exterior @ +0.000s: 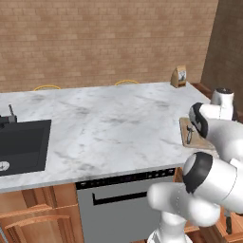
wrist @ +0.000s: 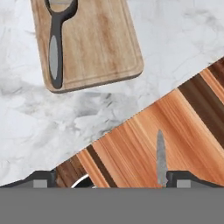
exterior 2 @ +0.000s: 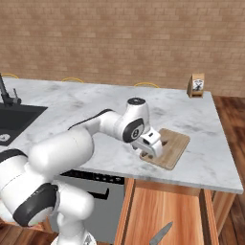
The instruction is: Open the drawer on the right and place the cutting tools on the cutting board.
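The tool [exterior 2: 152,150] hangs with jaws spread wide and empty in front of the cutting board [exterior 2: 173,146] at the table's right front edge, one round-headed utensil [wrist: 56,43] already on it. The knife [wrist: 161,158] lies in the open drawer [exterior 2: 165,215] below; best descend straight onto its handle.

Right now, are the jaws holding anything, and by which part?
Nothing is held. The gripper hangs open in front of the near edge of the board; one tool already lies on the board, and the knife is still in the open drawer.
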Controlling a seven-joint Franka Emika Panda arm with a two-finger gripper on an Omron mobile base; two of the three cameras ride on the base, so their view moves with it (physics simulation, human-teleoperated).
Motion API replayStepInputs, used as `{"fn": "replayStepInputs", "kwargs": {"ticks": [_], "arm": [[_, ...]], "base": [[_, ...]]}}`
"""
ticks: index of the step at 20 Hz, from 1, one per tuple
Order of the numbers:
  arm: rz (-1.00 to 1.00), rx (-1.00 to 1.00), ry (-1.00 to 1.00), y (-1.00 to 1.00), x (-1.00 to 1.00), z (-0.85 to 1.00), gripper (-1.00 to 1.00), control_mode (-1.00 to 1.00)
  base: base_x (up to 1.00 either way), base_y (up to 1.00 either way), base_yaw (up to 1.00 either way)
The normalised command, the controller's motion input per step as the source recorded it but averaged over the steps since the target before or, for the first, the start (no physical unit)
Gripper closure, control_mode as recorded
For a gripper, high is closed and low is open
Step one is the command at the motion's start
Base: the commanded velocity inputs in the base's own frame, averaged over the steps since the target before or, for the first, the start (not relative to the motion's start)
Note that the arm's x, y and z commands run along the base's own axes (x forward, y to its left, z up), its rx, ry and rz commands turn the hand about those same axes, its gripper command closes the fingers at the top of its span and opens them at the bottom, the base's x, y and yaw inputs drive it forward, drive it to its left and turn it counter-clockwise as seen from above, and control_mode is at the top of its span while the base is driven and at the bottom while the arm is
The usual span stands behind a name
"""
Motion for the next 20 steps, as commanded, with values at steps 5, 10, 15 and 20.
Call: {"fn": "replayStepInputs", "kwargs": {"ticks": [5, 10, 15, 20], "arm": [[0.00, -0.05, 0.01, 0.01, -1.00, 0.00, -1.00, -1.00], [0.00, 0.00, 0.00, -0.04, -0.87, 0.00, -1.00, -1.00], [0.00, 0.00, 0.02, -0.01, -0.40, -0.18, -1.00, -1.00], [0.00, 0.00, 0.01, -0.08, -0.24, -0.37, -1.00, -1.00]], "base": [[0.00, 0.00, 0.00], [0.00, 0.00, 0.00], [0.00, 0.00, 0.00], [0.00, 0.00, 0.00]]}}
